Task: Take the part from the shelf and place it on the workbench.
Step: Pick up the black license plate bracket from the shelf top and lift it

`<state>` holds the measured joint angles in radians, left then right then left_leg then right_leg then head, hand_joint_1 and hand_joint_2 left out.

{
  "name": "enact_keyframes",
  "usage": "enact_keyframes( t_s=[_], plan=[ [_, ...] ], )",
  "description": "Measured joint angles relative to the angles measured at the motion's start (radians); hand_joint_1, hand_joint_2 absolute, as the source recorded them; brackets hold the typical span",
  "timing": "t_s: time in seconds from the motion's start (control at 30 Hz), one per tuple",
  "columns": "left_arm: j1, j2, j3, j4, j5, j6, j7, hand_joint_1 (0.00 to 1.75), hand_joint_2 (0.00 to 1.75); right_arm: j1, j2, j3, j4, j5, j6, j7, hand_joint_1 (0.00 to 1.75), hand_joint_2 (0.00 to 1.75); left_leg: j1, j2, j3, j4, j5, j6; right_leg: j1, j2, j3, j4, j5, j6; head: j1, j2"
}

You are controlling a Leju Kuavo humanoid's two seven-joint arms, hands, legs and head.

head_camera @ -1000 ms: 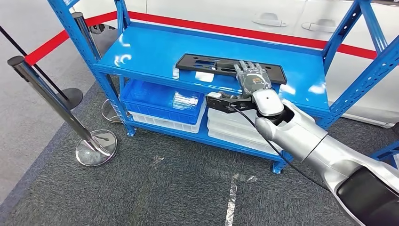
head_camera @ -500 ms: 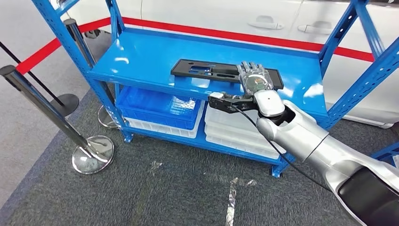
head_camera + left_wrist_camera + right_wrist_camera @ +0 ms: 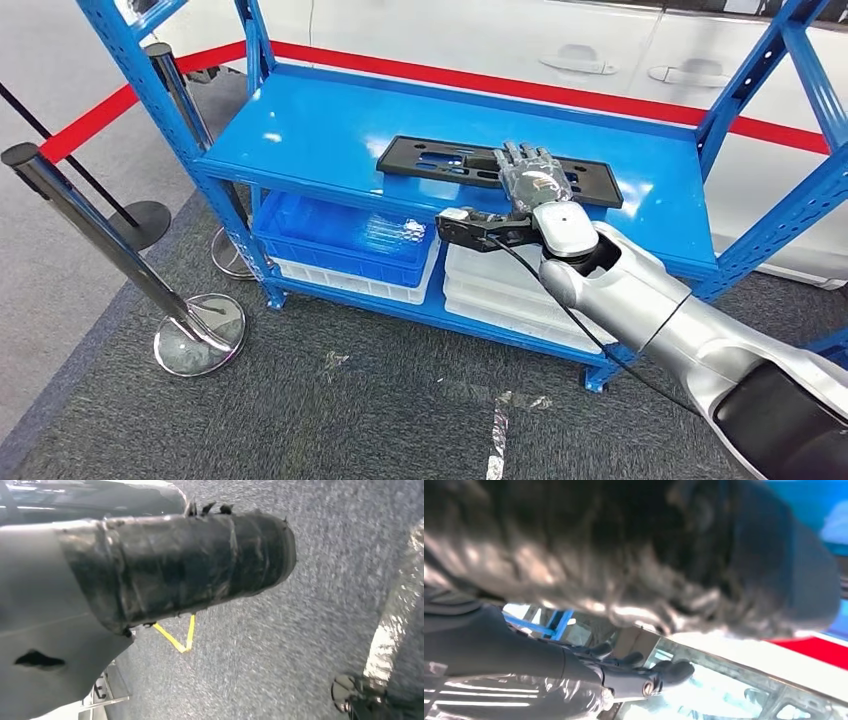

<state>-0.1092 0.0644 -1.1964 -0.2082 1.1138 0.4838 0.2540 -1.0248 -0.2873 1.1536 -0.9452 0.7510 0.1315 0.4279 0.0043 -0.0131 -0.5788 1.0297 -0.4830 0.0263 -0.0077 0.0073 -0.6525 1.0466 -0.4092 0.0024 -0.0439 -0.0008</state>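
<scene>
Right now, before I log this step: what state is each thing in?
Black part: lying flat on the top shelf, not lifted.
Right robot hand: resting on the part's right portion, fingers over it; a firm grip cannot be confirmed.
Left robot hand: hanging over the floor, holding nothing visible.
Blue bin: on the lower shelf, stacked on a white tray.

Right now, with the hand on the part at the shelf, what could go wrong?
The right hand lies on the long black part off its middle, nearer one end, so the part may tip or swing when lifted. The shelf's upright stands close and could snag the long part on the way out.
</scene>
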Motion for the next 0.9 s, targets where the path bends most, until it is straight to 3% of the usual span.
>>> enact_keyframes(
  t_s=[0.1, 0.17, 0.27, 0.3, 0.33, 0.4, 0.47, 0.5, 0.63, 0.7, 0.77, 0.8, 0.83, 0.87, 0.9],
  plan=[
    [-0.001, 0.0, -0.002, 0.0, 0.001, 0.0, 0.004, 0.0, 0.0, 0.001, 0.0, 0.0, 0.0, -0.002, 0.0, -0.001, 0.0, 0.0, 0.0, 0.001, 0.004, -0.004, -0.007, -0.015, -0.001, 0.002, 0.012, -0.015, -0.007, -0.008, -0.002, 0.0],
    [-0.001, 0.0, -0.004, 0.0, 0.005, 0.0, 0.005, 0.0, 0.0, 0.0, 0.0, 0.0, 0.001, -0.004, -0.002, -0.001, 0.0, 0.0, 0.001, 0.003, -0.016, 0.044, -0.035, -0.025, -0.009, 0.001, 0.027, -0.029, -0.008, -0.016, -0.004, 0.0],
    [-0.001, -0.001, -0.007, 0.0, 0.008, 0.002, 0.005, 0.0, 0.0, 0.005, 0.0, 0.0, 0.004, -0.009, -0.003, -0.002, 0.0, 0.0, 0.007, 0.006, -0.118, 0.224, -0.093, -0.037, -0.011, -0.001, 0.043, -0.035, -0.017, -0.024, -0.006, 0.0],
    [0.0, -0.001, -0.008, 0.0, 0.008, 0.003, 0.004, 0.0, 0.0, 0.009, -0.001, 0.0, 0.005, -0.011, -0.004, -0.003, 0.0, 0.0, 0.008, 0.006, -0.145, 0.259, -0.09, -0.041, -0.012, 0.0, 0.048, -0.034, -0.021, -0.024, -0.006, 0.0],
    [0.001, -0.001, -0.009, 0.0, 0.008, 0.003, 0.004, 0.0, 0.0, 0.013, -0.001, 0.0, 0.007, -0.013, -0.004, -0.003, 0.0, 0.0, 0.01, 0.007, -0.156, 0.259, -0.07, -0.043, -0.013, 0.001, 0.053, -0.034, -0.026, -0.023, -0.006, 0.0],
    [0.003, 0.0, -0.009, 0.0, 0.009, 0.004, 0.005, 0.0, 0.0, 0.017, -0.005, 0.0, 0.009, -0.017, -0.005, 0.0, 0.0, 0.0, 0.014, 0.008, -0.126, 0.155, 0.013, -0.046, -0.016, 0.003, 0.067, -0.032, -0.037, -0.018, -0.006, 0.0],
    [0.004, 0.0, -0.009, 0.0, 0.01, 0.005, 0.006, 0.0, 0.0, 0.016, -0.012, 0.0, 0.011, -0.02, -0.006, 0.007, 0.0, 0.0, 0.013, 0.007, -0.075, 0.037, 0.064, -0.044, -0.015, 0.005, 0.076, -0.03, -0.049, -0.008, -0.008, 0.0],
    [0.004, -0.001, -0.01, 0.0, 0.01, 0.006, 0.006, 0.0, 0.0, 0.016, -0.018, 0.0, 0.011, -0.021, -0.007, 0.011, 0.0, 0.0, 0.011, 0.006, -0.062, 0.007, 0.069, -0.039, -0.013, 0.006, 0.077, -0.029, -0.053, -0.002, -0.008, 0.0],
    [0.002, -0.001, -0.01, 0.0, 0.01, 0.006, 0.008, 0.0, 0.0, 0.019, -0.038, -0.001, 0.012, -0.025, -0.008, 0.022, 0.0, 0.0, 0.009, 0.006, -0.047, -0.011, 0.054, -0.011, -0.014, 0.005, 0.075, -0.022, -0.067, 0.02, -0.006, 0.0],
    [0.002, -0.001, -0.01, 0.0, 0.009, 0.007, 0.01, 0.0, 0.0, 0.019, -0.046, -0.002, 0.011, -0.029, -0.008, 0.025, 0.0, 0.0, 0.01, 0.007, -0.033, -0.018, 0.05, 0.003, -0.014, 0.0, 0.04, 0.055, -0.104, 0.025, -0.002, 0.0],
    [0.002, -0.001, -0.01, 0.0, 0.009, 0.008, 0.01, 0.0, 0.0, 0.024, -0.055, -0.002, 0.012, -0.034, -0.007, 0.027, 0.0, 0.0, 0.006, 0.007, -0.025, -0.018, 0.043, 0.014, -0.012, -0.002, -0.036, 0.192, -0.149, 0.026, 0.001, 0.0],
    [0.002, -0.001, -0.01, 0.0, 0.008, 0.008, 0.01, 0.0, 0.0, 0.029, -0.06, -0.002, 0.012, -0.037, -0.006, 0.029, 0.0, 0.0, 0.005, 0.005, -0.021, -0.017, 0.039, 0.017, -0.011, -0.002, -0.071, 0.242, -0.156, 0.025, 0.001, 0.0],
    [0.002, -0.001, -0.01, 0.0, 0.008, 0.009, 0.01, 0.0, 0.0, 0.033, -0.064, -0.002, 0.012, -0.04, -0.006, 0.03, 0.0, 0.0, 0.003, 0.004, -0.017, -0.016, 0.034, 0.018, -0.011, -0.002, -0.091, 0.259, -0.144, 0.023, 0.001, 0.0],
    [0.002, -0.002, -0.01, 0.0, 0.008, 0.009, 0.008, 0.0, 0.0, 0.037, -0.067, -0.002, 0.012, -0.042, -0.005, 0.031, 0.0, 0.0, 0.001, 0.003, -0.011, -0.015, 0.029, 0.019, -0.01, -0.002, -0.092, 0.235, -0.113, 0.02, 0.001, 0.0],
    [0.003, -0.002, -0.01, 0.0, 0.008, 0.009, 0.007, 0.0, 0.0, 0.039, -0.07, -0.003, 0.012, -0.045, -0.005, 0.032, 0.0, 0.0, 0.0, 0.002, -0.005, -0.014, 0.023, 0.018, -0.008, -0.002, -0.074, 0.177, -0.07, 0.015, 0.001, 0.0]
  ],
)
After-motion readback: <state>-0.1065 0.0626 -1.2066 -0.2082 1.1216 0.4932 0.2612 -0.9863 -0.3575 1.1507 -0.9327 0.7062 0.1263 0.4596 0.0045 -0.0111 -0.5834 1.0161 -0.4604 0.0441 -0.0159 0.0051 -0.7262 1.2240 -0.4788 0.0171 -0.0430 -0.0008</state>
